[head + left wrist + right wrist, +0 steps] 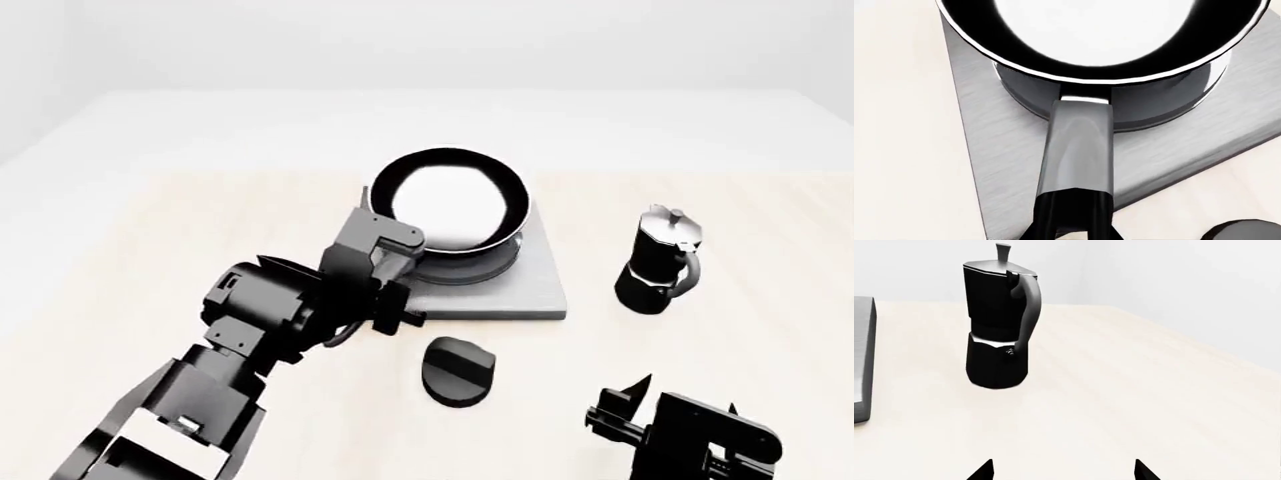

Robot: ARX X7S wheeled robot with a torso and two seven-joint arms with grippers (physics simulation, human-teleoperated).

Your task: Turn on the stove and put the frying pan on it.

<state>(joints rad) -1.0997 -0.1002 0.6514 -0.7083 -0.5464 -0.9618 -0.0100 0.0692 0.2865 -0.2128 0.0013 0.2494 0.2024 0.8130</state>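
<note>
The frying pan [447,203], black with a glossy white inside, rests on the grey stove plate [534,296]. In the left wrist view the frying pan [1107,35] fills the far side, and its long handle [1077,150] runs back over the stove plate [1001,150] into my left gripper [1073,220], which is shut on the handle's end. From the head view my left gripper [398,292] sits at the plate's near left edge. The round black stove knob [457,370] lies on the table in front of the plate. My right gripper [1064,470] is open and holds nothing.
A black moka pot [657,262] stands upright to the right of the stove plate, ahead of my right gripper [617,405]. In the right wrist view the moka pot [997,320] is well beyond the fingertips and off to the left. The pale wooden table [160,230] extends all round.
</note>
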